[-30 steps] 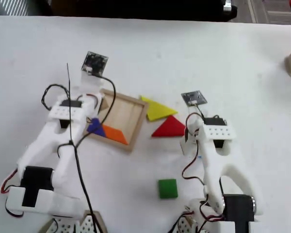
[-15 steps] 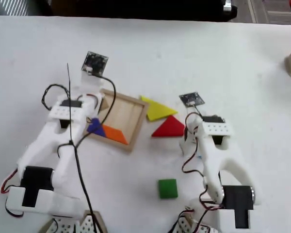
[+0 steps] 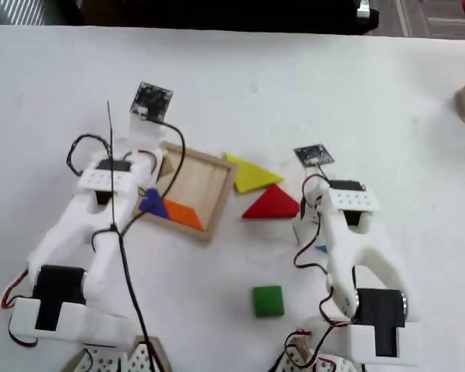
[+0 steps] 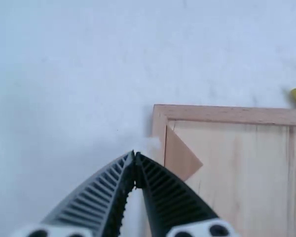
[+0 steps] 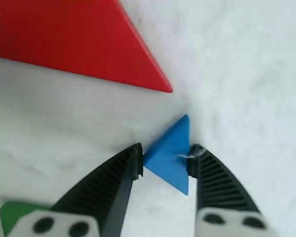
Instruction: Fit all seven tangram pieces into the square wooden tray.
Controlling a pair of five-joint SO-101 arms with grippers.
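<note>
Blue triangle [image 5: 171,157] clamped in our right gripper [image 5: 166,157], near red triangle [image 5: 74,39]; our left gripper [image 4: 135,163] pressed together, empty, at wooden tray [image 4: 227,114] corner.

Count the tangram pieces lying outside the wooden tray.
4: the yellow triangle and red triangle beside the tray, the green square farther from it, and the small blue triangle in the right claw. Others may be hidden.
</note>
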